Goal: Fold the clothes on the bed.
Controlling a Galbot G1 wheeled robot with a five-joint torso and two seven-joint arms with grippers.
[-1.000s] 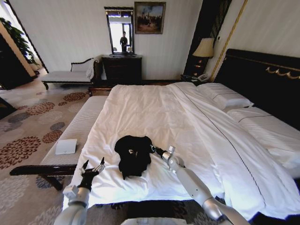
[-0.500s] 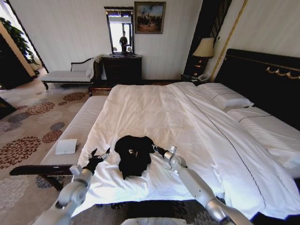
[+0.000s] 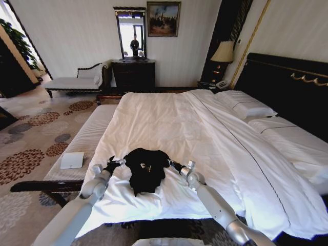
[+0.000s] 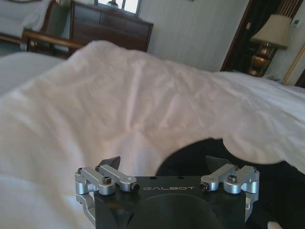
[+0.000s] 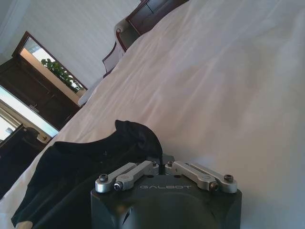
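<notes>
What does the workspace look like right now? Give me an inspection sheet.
Surface: bed, white duvet, wrinkled.
Job's things: black T-shirt, bunched near the bed's foot edge.
Clutter: white box on the striped bench.
Grippers: left claw open at the shirt's left edge; right claw shut on the shirt's right edge.
Cables: nothing seen.
Surroundings: pillows, lamp, dresser, mirror, chaise.

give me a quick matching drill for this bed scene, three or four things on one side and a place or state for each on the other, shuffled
Things:
1. left tool
2. right tool
3. black T-shirt
4. lamp

Place or state:
a. bunched on the white duvet
b. open, at the shirt's edge
c. beside the headboard
d. shut on the shirt's edge

Pairs: 1-b, 2-d, 3-a, 4-c
</notes>
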